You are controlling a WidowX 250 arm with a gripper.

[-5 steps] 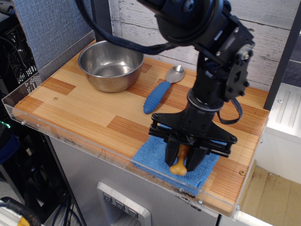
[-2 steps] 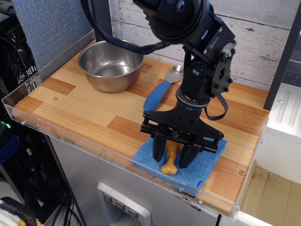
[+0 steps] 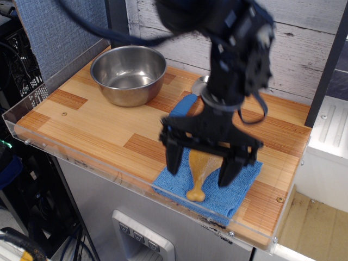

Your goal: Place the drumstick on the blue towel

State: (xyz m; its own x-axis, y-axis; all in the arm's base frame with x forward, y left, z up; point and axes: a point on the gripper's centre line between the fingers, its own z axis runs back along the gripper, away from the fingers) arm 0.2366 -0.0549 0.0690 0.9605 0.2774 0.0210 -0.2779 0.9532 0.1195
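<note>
golden-brown plastic toy drumstick (image 3: 200, 169) now lies free on fuzzy square blue microfibre towel (image 3: 240, 186), knobbed bone end toward front edge | black gripper (image 3: 201, 168) has lifted, fingers spread wide either side, not touching it: placement looks done | behind: blue-handled metal spoon (image 3: 185, 105), shiny round steel bowl (image 3: 128, 75) on striped wood top (image 3: 92, 126)

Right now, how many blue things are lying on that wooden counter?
2. The square fuzzy blue towel lies at the front edge, with the golden-brown toy drumstick on it. The blue-handled metal spoon lies behind it, mostly hidden by the open black gripper.
</note>
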